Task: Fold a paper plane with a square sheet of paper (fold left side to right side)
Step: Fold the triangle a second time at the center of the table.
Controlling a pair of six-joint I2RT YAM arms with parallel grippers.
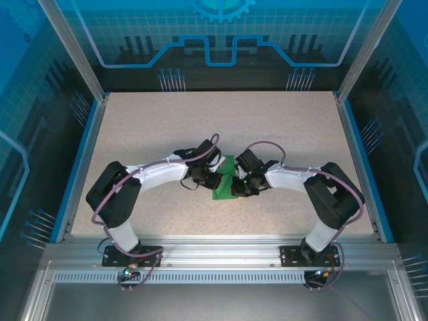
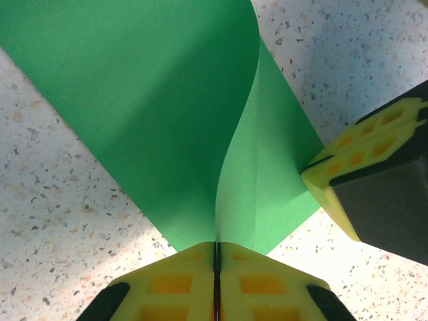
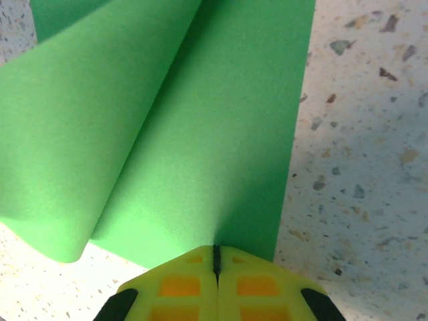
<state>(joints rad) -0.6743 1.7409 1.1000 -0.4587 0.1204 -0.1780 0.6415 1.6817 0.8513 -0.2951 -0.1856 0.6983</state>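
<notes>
The square sheet of paper (image 1: pixel 221 192) is bright green and lies mid-table between both grippers, partly folded, with one flap curling up off the table (image 2: pixel 147 100). My left gripper (image 2: pixel 216 249) is shut on the lifted flap's near edge, which runs straight into the slit between its yellow fingers. From the top, the left gripper (image 1: pixel 214 180) is at the sheet's left side and the right gripper (image 1: pixel 239 188) at its right. The right gripper (image 3: pixel 215 251) is shut and empty, its fingertips pressing on top of the sheet near its edge. One of its yellow fingers (image 2: pixel 341 177) shows against the paper's right side.
The table (image 1: pixel 167 127) is speckled beige, bounded by blue side rails (image 1: pixel 80 160) and an aluminium frame at the near edge (image 1: pixel 214 257). Both arms bend inward and meet over the middle. Bare tabletop (image 3: pixel 361 167) lies right of the paper.
</notes>
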